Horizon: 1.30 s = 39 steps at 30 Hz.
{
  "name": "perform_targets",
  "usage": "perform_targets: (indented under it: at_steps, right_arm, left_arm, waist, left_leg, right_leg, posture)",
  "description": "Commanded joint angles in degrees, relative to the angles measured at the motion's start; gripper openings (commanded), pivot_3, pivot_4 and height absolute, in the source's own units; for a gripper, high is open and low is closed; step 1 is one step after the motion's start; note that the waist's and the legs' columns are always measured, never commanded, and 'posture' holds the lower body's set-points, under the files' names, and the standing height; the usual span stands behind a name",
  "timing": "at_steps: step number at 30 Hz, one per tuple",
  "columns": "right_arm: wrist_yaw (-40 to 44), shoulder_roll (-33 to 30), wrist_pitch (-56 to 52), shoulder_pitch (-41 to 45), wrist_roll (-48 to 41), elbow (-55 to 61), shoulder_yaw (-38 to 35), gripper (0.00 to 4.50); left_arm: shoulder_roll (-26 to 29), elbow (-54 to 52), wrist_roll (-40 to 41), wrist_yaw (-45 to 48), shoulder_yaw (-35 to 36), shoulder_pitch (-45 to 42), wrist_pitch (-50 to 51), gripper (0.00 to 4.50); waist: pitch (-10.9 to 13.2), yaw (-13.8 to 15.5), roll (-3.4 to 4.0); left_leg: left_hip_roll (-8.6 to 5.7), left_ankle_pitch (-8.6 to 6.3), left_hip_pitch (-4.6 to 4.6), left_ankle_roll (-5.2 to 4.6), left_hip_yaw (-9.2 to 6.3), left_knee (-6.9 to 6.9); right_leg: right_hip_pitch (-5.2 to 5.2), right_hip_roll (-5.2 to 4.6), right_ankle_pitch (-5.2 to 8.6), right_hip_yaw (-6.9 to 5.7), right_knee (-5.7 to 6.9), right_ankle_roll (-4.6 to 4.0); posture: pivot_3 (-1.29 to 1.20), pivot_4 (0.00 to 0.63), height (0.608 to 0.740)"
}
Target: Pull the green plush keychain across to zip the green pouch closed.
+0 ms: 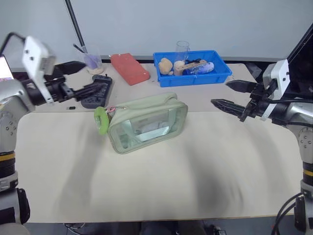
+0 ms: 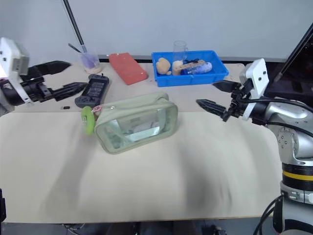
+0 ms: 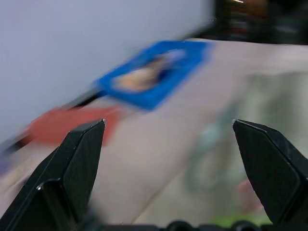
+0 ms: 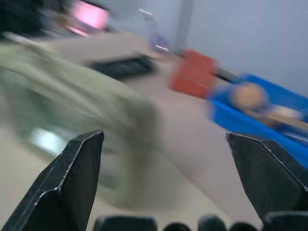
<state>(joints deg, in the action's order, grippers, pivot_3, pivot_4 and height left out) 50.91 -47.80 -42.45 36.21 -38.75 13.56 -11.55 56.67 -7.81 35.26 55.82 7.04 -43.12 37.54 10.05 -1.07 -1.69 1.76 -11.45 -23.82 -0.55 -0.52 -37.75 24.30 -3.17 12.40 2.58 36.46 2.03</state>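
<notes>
The pale green pouch (image 1: 146, 123) lies on its side in the middle of the table, clear window facing me. The lime-green plush keychain (image 1: 101, 120) hangs at the pouch's left end on a short pink cord. My left gripper (image 1: 80, 78) hovers open above the table's far left, up and to the left of the keychain, pointing right. My right gripper (image 1: 234, 96) stands open at the right, pointing left toward the pouch with a wide gap between them. Nothing is between either pair of fingers. The pouch shows blurred in the right wrist view (image 4: 82, 106).
A blue bin (image 1: 192, 67) with small items and a clear glass stands at the back. A red block (image 1: 129, 68), a black remote (image 1: 97, 90) and a plastic cup (image 1: 91, 59) sit at the back left. A black pole (image 1: 76, 23) rises behind.
</notes>
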Motion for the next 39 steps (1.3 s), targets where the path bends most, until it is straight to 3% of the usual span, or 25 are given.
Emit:
perform_targets:
  at_steps: [1, 8, 13, 16, 23, 24, 28, 34, 39]
  right_arm:
    - [-1.95, -0.3, -6.5, 3.61, -5.71, 7.23, 0.64, 4.48]
    - [-6.31, -2.07, -11.62, 7.77, -5.81, 13.17, 3.82, 4.48]
    - [-9.38, -1.22, -15.11, 10.17, -8.93, 16.06, 3.15, 4.48]
    - [-10.62, -1.24, -16.26, 10.8, -10.31, 17.1, 2.97, 4.5]
    - [-10.15, -2.94, -14.4, 8.85, -7.84, 18.03, 5.1, 4.5]
    - [-10.04, -2.98, -14.23, 8.66, -7.86, 18.02, 5.0, 4.5]
    - [-8.72, -3.26, -12.83, 9.09, -6.32, 16.4, 5.69, 4.5]
    - [-6.74, -3.19, -10.67, 9.84, -4.02, 14.04, 6.9, 4.5]
    - [-5.81, -3.46, -8.71, 8.56, -1.92, 13.31, 7.67, 4.5]
  left_arm:
    - [0.45, -6.4, -3.83, 3.39, -9.3, -5.82, 1.75, 4.5]
    - [0.42, -8.25, -13.82, 8.93, -21.9, -11.0, 0.16, 4.5]
    - [-1.5, -6.83, -19.37, 9.17, -25.09, -11.95, -0.81, 4.5]
    - [-1.69, -4.94, -22.9, 9.92, -26.2, -11.67, -3.92, 3.66]
    - [-2.26, -3.24, -26.56, 12.57, -26.43, -10.1, -7.74, 0.34]
    - [-2.31, -3.24, -26.94, 12.78, -26.37, -9.92, -7.99, 0.07]
    - [-2.4, -1.16, -28.91, 13.79, -25.84, -9.15, -12.82, 0.07]
    - [-4.18, 7.23, -29.14, 17.52, -22.6, -10.64, -33.68, 0.07]
    - [-6.67, 11.96, -29.96, 17.52, -21.66, -11.57, -38.98, 0.07]
  waist:
    - [0.0, 0.02, 0.0]
    - [0.01, 0.03, 0.01]
    - [0.01, 0.23, 0.01]
    - [0.01, 0.24, 0.01]
    - [0.01, 0.28, 0.01]
    - [0.01, 0.3, 0.01]
    - [0.01, 0.28, 0.01]
    - [0.01, 0.31, 0.01]
    - [0.01, 0.43, 0.02]
  left_leg:
    - [0.01, 0.0, 0.0, 0.0, 0.0, 0.0]
    - [0.04, 0.0, -0.06, 0.0, 0.01, 0.0]
    - [0.06, 0.0, -0.1, -0.01, 0.01, 0.0]
    - [0.04, 0.0, -0.16, -0.01, 0.01, 0.0]
    - [0.05, 0.0, -0.27, -0.02, 0.0, -0.01]
    - [0.04, 0.0, -0.28, -0.02, 0.01, -0.01]
    - [0.04, 0.0, -0.28, -0.02, 0.01, -0.02]
    - [0.05, 0.0, -0.27, -0.03, 0.01, -0.04]
    - [0.03, 0.0, -0.39, -0.03, 0.01, -0.05]
  right_leg:
    - [0.0, 0.02, 0.01, 0.01, -0.02, 0.01]
    - [0.04, 0.06, 0.25, 0.03, -0.12, 0.39]
    - [0.07, 0.07, 0.26, 0.03, -0.14, 0.4]
    - [0.07, 0.05, 0.25, 0.03, -0.2, 0.41]
    - [0.16, 0.05, 0.23, 0.02, -0.21, 0.39]
    - [0.16, 0.05, 0.23, 0.02, -0.22, 0.39]
    - [0.16, 0.05, 0.23, 0.02, -0.21, 0.4]
    - [0.16, 0.05, 0.15, 0.0, -0.2, 0.27]
    - [0.22, 0.03, -0.01, 0.0, -0.24, 0.02]
  posture:
    - [0.0, 0.15, 0.74]
    - [0.0, 0.15, 0.74]
    - [0.0, 0.15, 0.74]
    - [0.0, 0.15, 0.74]
    - [0.0, 0.15, 0.74]
    - [0.0, 0.15, 0.74]
    - [0.0, 0.15, 0.74]
    - [0.0, 0.15, 0.74]
    - [0.0, 0.15, 0.74]
